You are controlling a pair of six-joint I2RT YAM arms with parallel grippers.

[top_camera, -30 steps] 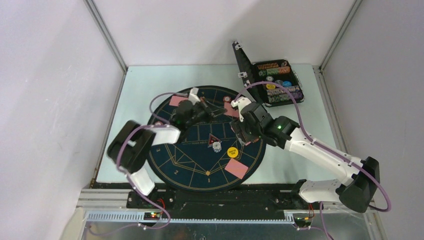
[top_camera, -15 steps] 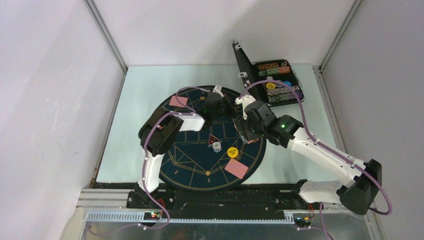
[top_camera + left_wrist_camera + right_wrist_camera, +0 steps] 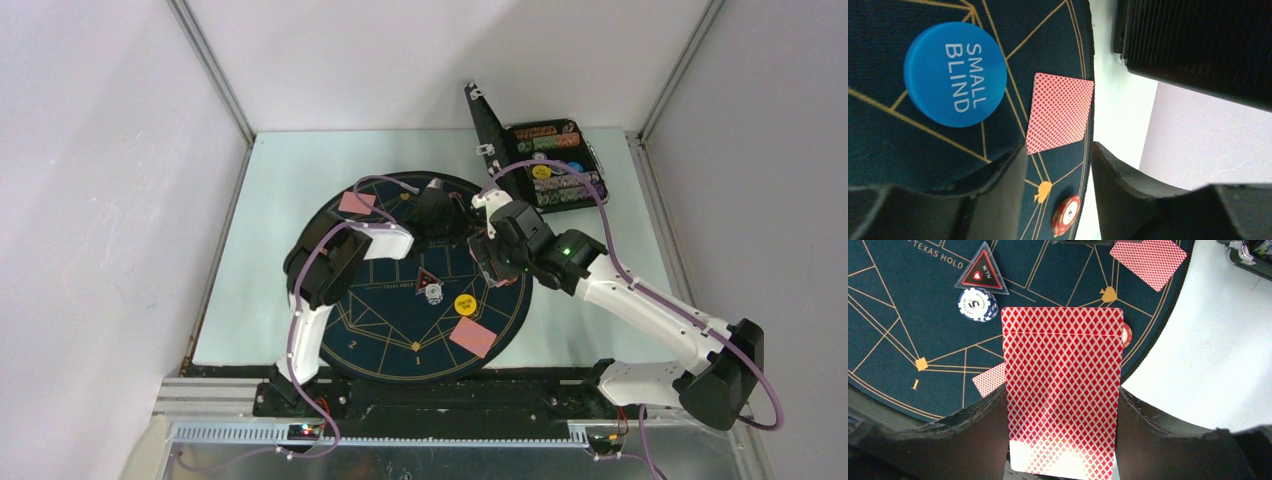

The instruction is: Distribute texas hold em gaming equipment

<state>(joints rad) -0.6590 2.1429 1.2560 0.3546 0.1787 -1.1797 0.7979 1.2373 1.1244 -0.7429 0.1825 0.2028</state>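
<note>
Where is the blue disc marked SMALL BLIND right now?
The blue disc shows at upper left in the left wrist view, flat on the dark-blue mat, beside a red-backed card lying at the mat's edge.

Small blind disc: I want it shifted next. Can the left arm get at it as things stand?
Probably yes. The left pincer hangs open and empty close above the mat, the small blind disc lies flat beside it, and nothing covers it.
</note>
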